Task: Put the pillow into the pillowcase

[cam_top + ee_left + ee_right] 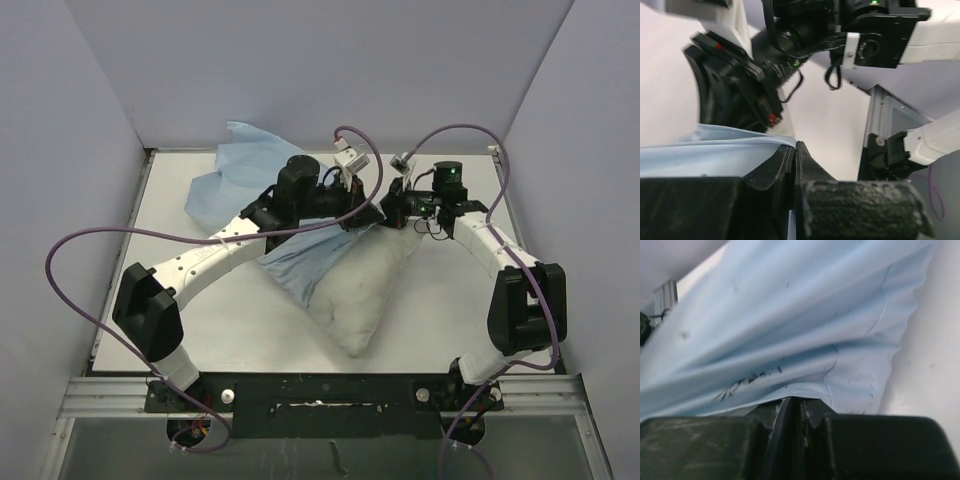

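At the far centre of the table [200, 320], the left gripper [795, 150] and right gripper [792, 407] each pinch the pillowcase [235, 175] edge, jaws closed. The pillow [365, 290] lies mid-table, its left part covered by pillowcase fabric.

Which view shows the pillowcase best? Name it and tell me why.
Top external: it shows the pillowcase overall, bunched at far left and lying over part of the pillow, partly behind the left arm. Right wrist shows only taut folds pinched in the right end effector; left wrist, just an edge strip at the left end effector.
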